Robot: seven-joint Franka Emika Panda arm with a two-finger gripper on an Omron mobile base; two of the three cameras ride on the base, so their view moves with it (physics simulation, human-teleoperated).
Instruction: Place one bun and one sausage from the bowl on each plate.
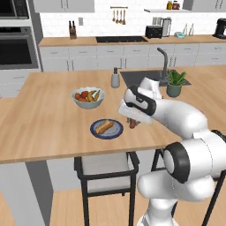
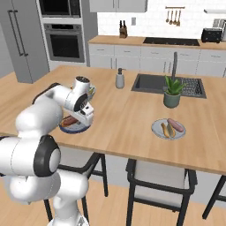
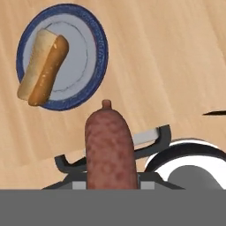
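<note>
Gripper (image 3: 110, 187) closed on sausage (image 3: 109, 150), above bare wood near counter edge (image 1: 66, 154). Blue plate (image 3: 95, 53) just beside holds bun (image 3: 35, 66). Grey plate (image 2: 155, 128) far right holds bun, sausage.

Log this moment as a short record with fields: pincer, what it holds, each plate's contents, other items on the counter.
pincer: shut, above the wooden counter beside the blue-rimmed plate
held item: a sausage, gripped between the fingers
blue-rimmed plate: one bun; no loose sausage on it yet
grey-white plate: a bun and a sausage lying side by side
fruit bowl: pale bowl with bananas and red fruit, behind the blue-rimmed plate
other: soap dispenser and potted plant near the sink
</note>
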